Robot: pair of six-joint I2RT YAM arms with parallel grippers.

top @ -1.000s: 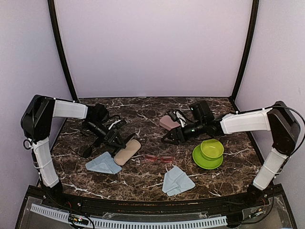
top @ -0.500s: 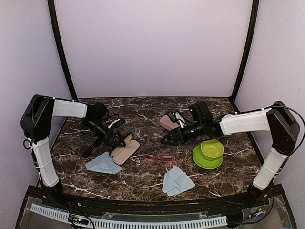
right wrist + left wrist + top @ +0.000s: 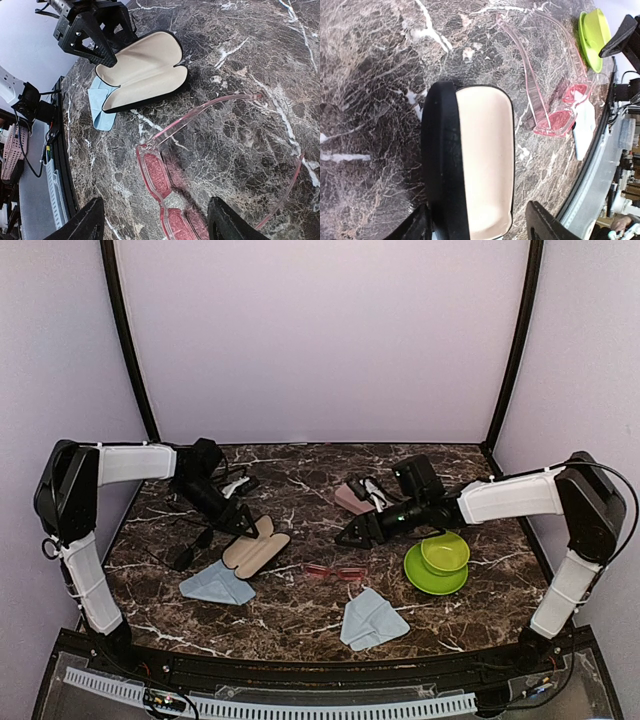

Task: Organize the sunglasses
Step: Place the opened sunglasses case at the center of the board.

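At the middle of the counter (image 3: pixel 300 468), toward its near edge, the red-pink sunglasses (image 3: pixel 335 572) lay flat with both temples unfolded. They lay between the open case (image 3: pixel 255 548) and the green plate (image 3: pixel 425 581), touching neither.

- Open case: black shell, cream lining, both halves spread upward-facing on the marble. One light blue cloth (image 3: pixel 217 583) lay just beside it on the near left.
- Second blue cloth (image 3: pixel 372 620): near side of the sunglasses, apart from them.
- Green bowl (image 3: pixel 445 549): sat on the green plate, right of centre.
- Pink closed case (image 3: pixel 350 499): farther back, behind the right arm's wrist.

Left pincer (image 3: pixel 243 526): fingers apart, poised at the far end of the open case; whether it touched the case could not be told.

Right pincer (image 3: pixel 155 220): fingers apart, low over the counter, the sunglasses' front below the gap; no contact seen.

Black-framed pair: on the counter, left of the open case.
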